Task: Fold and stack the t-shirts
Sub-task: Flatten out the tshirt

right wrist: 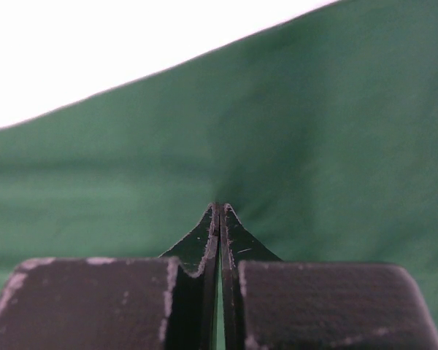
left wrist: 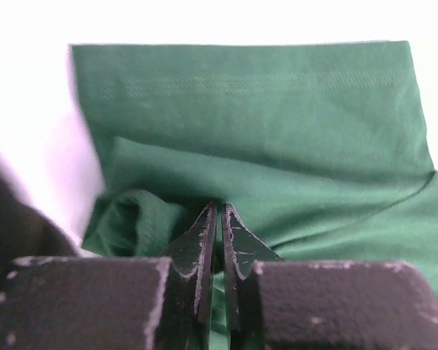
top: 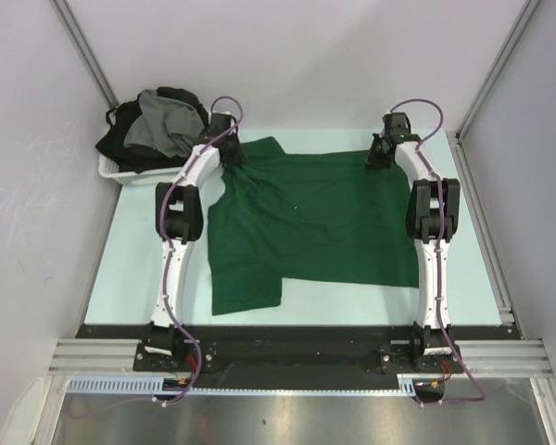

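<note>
Lying spread out in the middle of the counter is the dark green t-shirt. The left gripper pinches its bunched edge at 10 o'clock, fingers nearly together. The right gripper is closed tight on its edge at 2 o'clock. A grey t-shirt and black t-shirts sit in the white basket, farther out at 10 o'clock.

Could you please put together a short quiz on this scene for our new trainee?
1. The green t-shirt is: A rolled into a ball; B spread on the table; C hanging in the air?
2. True or false: the right gripper is shut on green cloth.
3. Which colours are the shirts heaped in the white basket?
Key: 1 B; 2 true; 3 black and grey.
</note>
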{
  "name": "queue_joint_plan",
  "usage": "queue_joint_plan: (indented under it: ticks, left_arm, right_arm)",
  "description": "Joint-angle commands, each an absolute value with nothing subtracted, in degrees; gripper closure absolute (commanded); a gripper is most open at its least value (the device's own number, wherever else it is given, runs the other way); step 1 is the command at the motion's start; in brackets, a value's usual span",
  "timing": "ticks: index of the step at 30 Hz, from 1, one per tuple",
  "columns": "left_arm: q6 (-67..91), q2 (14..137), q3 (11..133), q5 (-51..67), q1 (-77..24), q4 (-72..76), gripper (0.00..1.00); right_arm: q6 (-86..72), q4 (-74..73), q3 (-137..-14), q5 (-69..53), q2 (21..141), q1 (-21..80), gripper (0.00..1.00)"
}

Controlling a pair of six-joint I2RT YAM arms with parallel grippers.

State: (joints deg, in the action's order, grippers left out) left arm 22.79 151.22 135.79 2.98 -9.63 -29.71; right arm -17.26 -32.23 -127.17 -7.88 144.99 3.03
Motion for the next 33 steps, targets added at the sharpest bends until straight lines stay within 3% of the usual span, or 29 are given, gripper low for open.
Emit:
queue_joint_plan:
  ticks: [1, 5, 6, 7, 10, 12, 18, 27, 33]
  left_arm:
    - [19.77, 146.25, 135.96, 3.07, -11.86, -30.32, 0.89]
    - [18.82, 143.09, 133.43, 4.92, -12.65, -31.99, 0.81]
    - [18.11, 140.65, 132.29, 5.18, -13.09, -31.73, 0.72]
    - [17.24, 139.41, 130.01, 4.66, -14.14, -31.47, 0.67]
    - [13.72, 133.43, 124.48, 3.87, -15.9, -29.54, 0.56]
    - [13.45, 130.71, 121.74, 3.34, -16.35, -28.48, 0.52]
    - [12.31, 117.79, 111.81, 2.2, -18.54, -31.02, 0.48]
    - [15.55, 91.25, 82.22, 0.53, -20.92, -35.42, 0.48]
    - [16.69, 77.55, 68.59, -4.56, -21.18, -37.53, 0.49]
  right_arm:
    - [-16.0, -28.82, -126.21, -8.0, 137.11, 5.45, 1.0]
    - [-15.38, -30.58, -123.85, -7.22, 133.08, 6.68, 0.98]
    - [-14.16, -30.59, -122.71, -6.51, 131.94, 7.11, 0.94]
    - [-13.54, -29.37, -121.3, -5.37, 128.79, 7.9, 0.83]
    - [-11.96, -25.59, -113.58, -2.29, 122.11, 8.7, 0.68]
    - [-11.78, -24.61, -109.19, -1.58, 118.93, 8.7, 0.63]
    - [-11.07, -29.09, -102.06, -1.76, 105.32, 9.67, 0.62]
    - [-14.06, -36.2, -80.52, 5.0, 81.25, 10.37, 0.58]
    - [-16.17, -42.52, -72.69, 8.69, 73.05, 10.55, 0.58]
